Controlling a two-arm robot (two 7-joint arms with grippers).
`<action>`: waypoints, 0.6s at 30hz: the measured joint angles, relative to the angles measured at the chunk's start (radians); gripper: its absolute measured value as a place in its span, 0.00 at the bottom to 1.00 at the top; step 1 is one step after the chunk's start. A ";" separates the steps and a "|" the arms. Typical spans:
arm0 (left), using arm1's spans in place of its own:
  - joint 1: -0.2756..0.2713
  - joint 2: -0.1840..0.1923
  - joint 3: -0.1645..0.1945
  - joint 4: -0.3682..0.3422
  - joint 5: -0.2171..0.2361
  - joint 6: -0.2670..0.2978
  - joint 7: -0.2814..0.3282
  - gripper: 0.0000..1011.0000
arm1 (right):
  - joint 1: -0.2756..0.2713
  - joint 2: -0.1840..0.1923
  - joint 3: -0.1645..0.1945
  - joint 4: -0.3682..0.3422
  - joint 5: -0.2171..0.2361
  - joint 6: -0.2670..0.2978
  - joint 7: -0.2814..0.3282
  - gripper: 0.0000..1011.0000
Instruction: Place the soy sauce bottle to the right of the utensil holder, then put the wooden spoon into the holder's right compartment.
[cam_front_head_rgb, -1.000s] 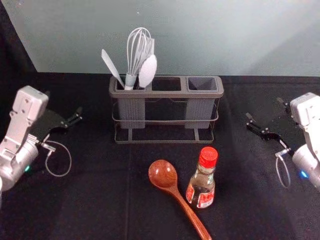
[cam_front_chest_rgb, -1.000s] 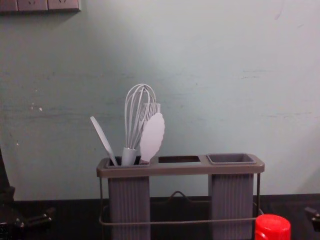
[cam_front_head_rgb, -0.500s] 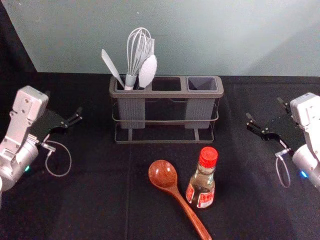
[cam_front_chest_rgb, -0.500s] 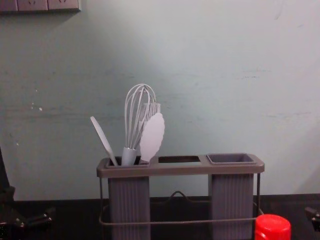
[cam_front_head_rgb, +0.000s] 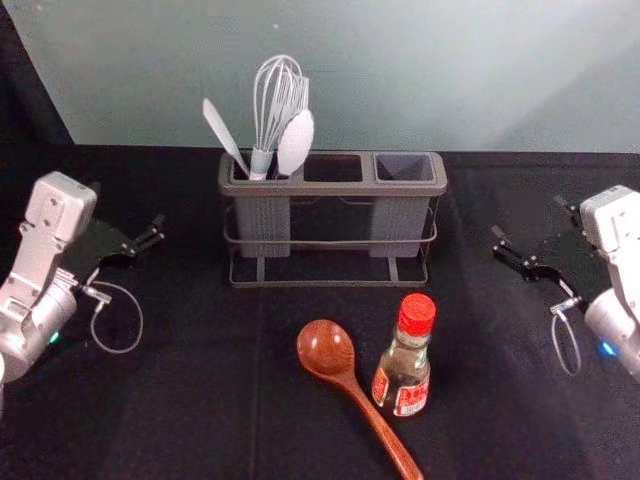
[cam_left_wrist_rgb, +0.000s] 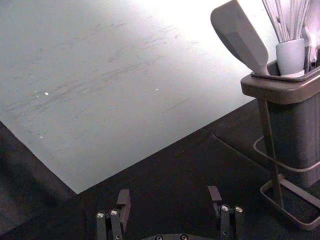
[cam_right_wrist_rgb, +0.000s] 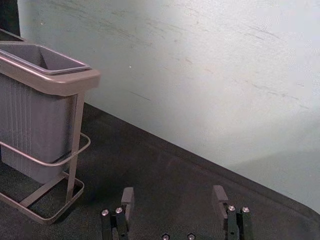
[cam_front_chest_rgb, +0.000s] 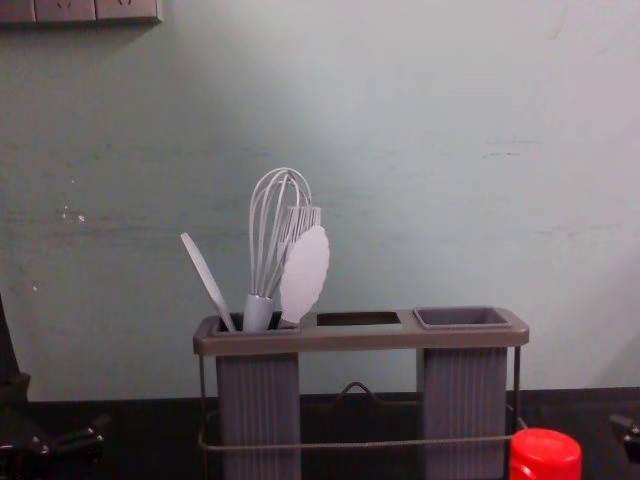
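The right gripper (cam_right_wrist_rgb: 173, 190) gapes empty right of the utensil holder (cam_front_head_rgb: 334, 188); the left gripper (cam_left_wrist_rgb: 169, 192), also open, waits left of it. Nothing has just moved: soy sauce bottle (cam_front_head_rgb: 404, 368) and wooden spoon (cam_front_head_rgb: 326, 348) sit before it, both unplaced.

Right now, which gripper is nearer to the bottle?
Right. The right gripper is farther back, to the right of the bottle; the left gripper is left of the holder, farther away.
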 joint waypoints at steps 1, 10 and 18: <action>0.000 0.000 0.000 0.000 0.000 0.000 0.000 1.00 | 0.000 0.000 0.000 0.000 0.000 0.000 0.000 0.99; 0.000 0.000 0.000 0.000 0.000 0.000 0.000 1.00 | 0.000 0.000 0.000 0.000 0.000 0.000 0.000 0.99; 0.000 0.000 0.000 0.000 0.000 0.000 0.000 1.00 | 0.000 0.000 0.000 0.000 0.000 0.000 0.000 0.99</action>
